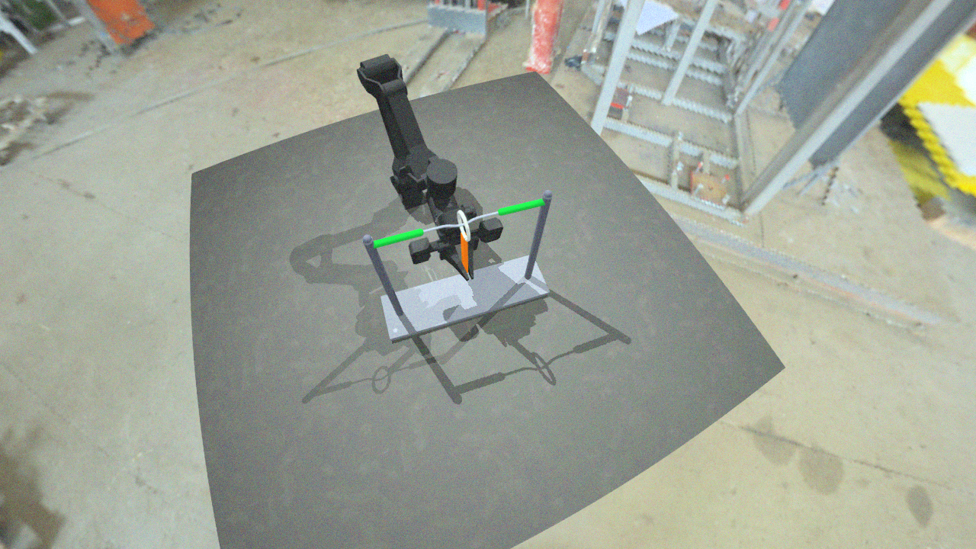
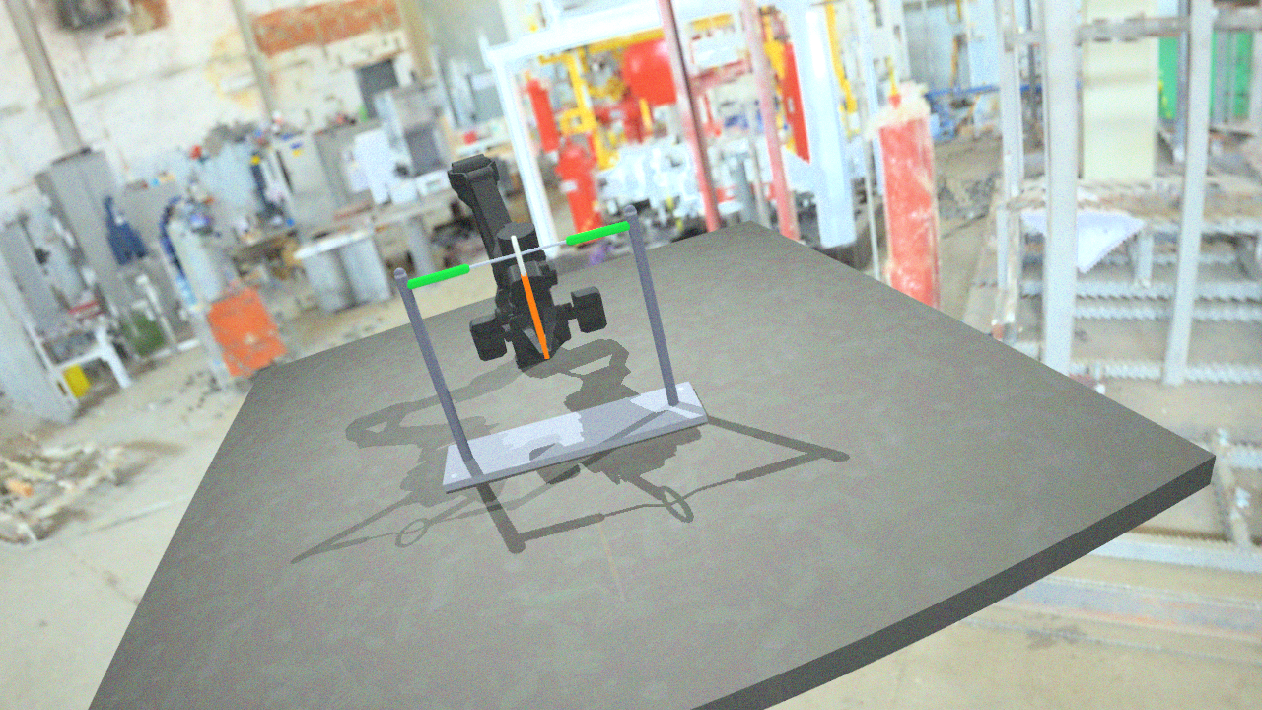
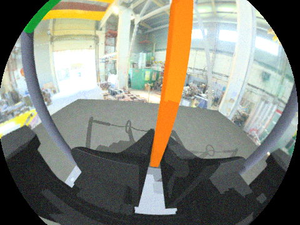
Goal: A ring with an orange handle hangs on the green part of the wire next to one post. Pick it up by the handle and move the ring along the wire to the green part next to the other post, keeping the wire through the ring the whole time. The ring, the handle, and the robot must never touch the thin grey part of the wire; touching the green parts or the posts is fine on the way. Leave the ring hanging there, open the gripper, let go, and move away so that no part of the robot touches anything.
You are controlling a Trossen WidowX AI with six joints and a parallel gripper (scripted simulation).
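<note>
The white ring [image 1: 468,230] surrounds the grey wire between 2 green parts [image 1: 398,238].

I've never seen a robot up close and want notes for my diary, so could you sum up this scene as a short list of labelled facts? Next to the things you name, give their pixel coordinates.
Ring: white [image 1: 468,229] [image 2: 518,253], around the thin grey stretch of wire, between the green parts
Handle: orange [image 1: 465,254] [image 2: 534,313] [image 3: 175,69], below the ring
Jaws: shut on the handle
Posts: two, upright, one at each end of the wire
Base: pale flat plate [image 1: 507,292] [image 2: 496,463] under the posts
Ring touching wire: cannot tell
</note>
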